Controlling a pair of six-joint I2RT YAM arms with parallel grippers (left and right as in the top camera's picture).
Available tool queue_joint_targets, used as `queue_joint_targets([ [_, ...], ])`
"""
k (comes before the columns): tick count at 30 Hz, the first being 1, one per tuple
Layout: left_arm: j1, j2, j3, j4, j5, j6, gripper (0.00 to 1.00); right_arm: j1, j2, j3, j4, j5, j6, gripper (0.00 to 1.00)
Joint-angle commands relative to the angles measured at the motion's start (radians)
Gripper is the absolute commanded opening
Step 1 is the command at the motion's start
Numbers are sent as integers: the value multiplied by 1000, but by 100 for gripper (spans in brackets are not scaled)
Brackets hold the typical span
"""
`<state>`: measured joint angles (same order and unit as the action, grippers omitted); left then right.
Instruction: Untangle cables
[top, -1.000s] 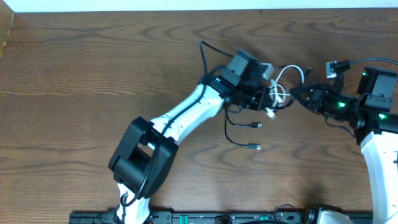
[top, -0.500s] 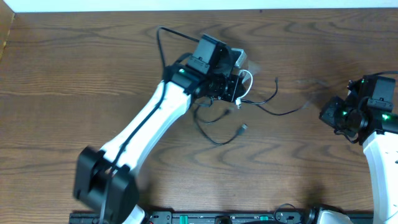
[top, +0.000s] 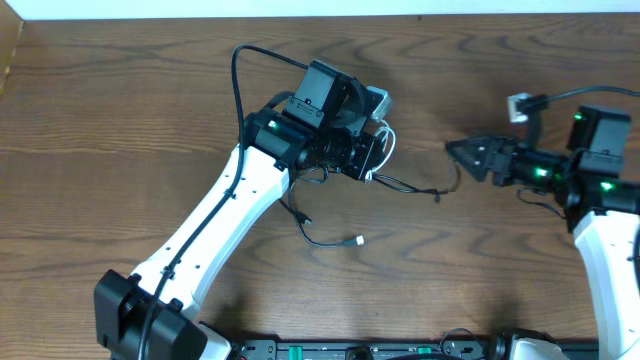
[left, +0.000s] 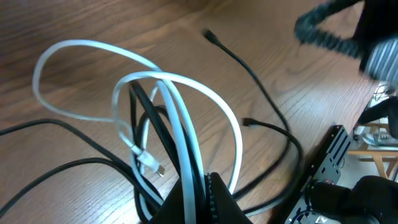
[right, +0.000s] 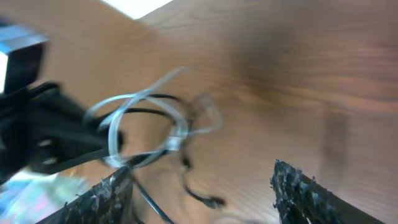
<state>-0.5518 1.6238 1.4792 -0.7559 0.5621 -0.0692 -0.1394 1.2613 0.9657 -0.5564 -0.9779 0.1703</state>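
left gripper (left: 202, 182) is clamped shut on the cable bundle (left: 180, 124), pinching white and black strands together right at its tips. the white cable (left: 87, 45) fans out of that pinch in a couple of loose loops, with its small plug hanging inside the loops. so the knotty part sits at the left arm, about mid-table (top: 120, 110).

going right from there, the black cable (top: 410, 187) hangs out of the bundle above the wood. it runs roughly left-to-right and its free end points toward the other arm. a second black tail drops toward the front edge, close beside the left arm.

the right gripper (top: 462, 152) has its fingers spread wide with nothing between them, aimed back at the bundle. that black free end hangs just left of it and a bit toward the front, so the right arm is clearly the nearer one. my guess is it has to reach left to the white loops at the left gripper. right wrist view is too blurry to judge height.
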Motion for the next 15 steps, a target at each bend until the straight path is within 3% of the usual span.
queue_joint_targets([
  [1, -8, 0, -2, 11, 37, 32, 7, 108, -2, 1, 21, 40, 127, 66],
  [10, -17, 6, -2, 12, 39, 32, 8, 289, 61, 1, 206, 123, 324, 64],
  [15, -17, 11, -2, 12, 39, 32, 8, 332, 118, 1, 188, 219, 383, 53],
])
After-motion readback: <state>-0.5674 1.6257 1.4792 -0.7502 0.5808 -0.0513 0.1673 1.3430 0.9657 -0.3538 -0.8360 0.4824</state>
